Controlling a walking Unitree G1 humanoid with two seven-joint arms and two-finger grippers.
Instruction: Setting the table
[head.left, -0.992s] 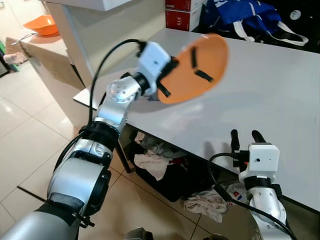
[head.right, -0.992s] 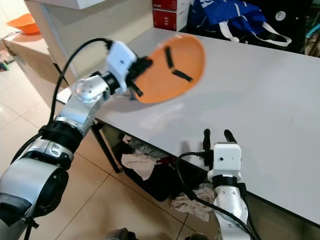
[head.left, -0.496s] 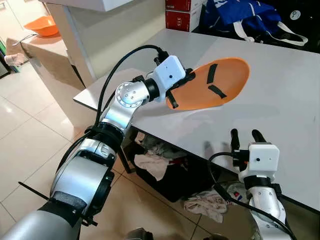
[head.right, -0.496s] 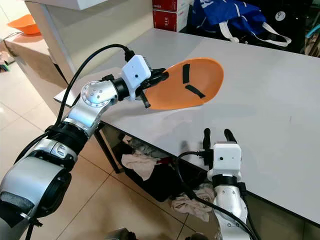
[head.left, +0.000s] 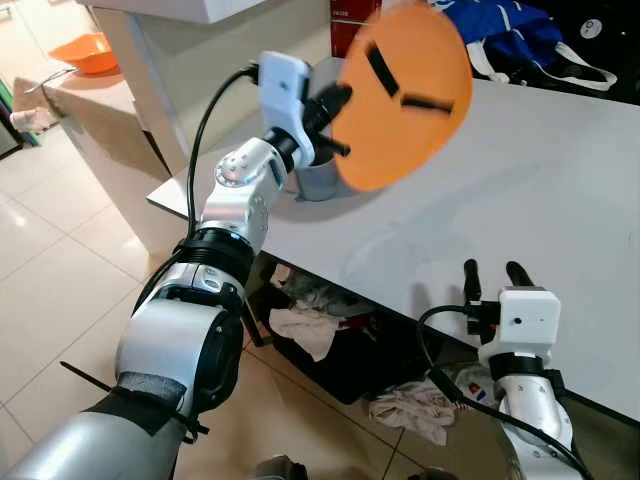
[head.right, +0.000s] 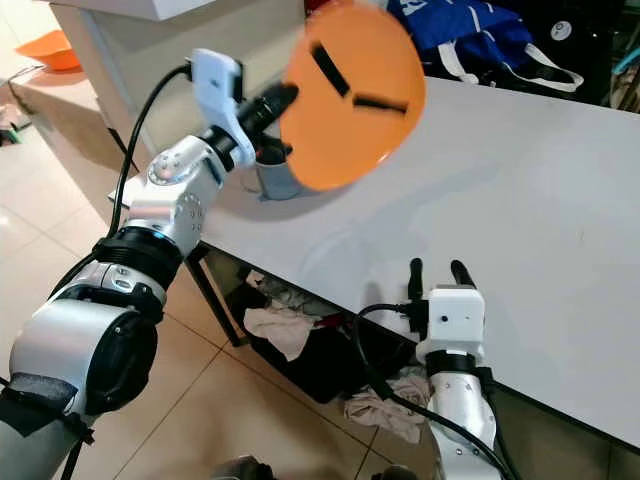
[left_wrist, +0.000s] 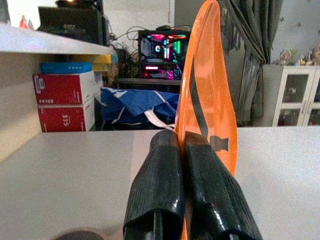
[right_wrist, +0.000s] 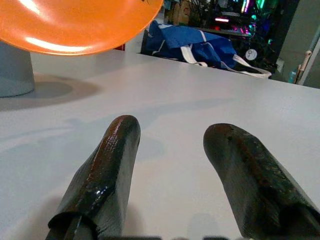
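A white table (head.left: 560, 190) is spread across the right of the frame. An orange plate (head.left: 405, 95) is held tilted in the air above it, upper centre, its rim pinched by the left gripper (head.left: 335, 105). A grey cup (head.left: 315, 180) is seen beneath on the table. The right gripper (head.left: 490, 272), lower right, is kept spread open at the table's near edge.

The plate (head.left: 405, 95) looked like smooth orange plastic with a soft sheen. The table (head.left: 560, 180) was matt pale grey, smooth. The cup (head.right: 275, 178) seemed dull grey metal. The fingers (right_wrist: 102, 175) were glossy black. Floor tiles (head.left: 60, 270) shone; crumpled cloth (head.left: 410, 410) lay at lower centre.
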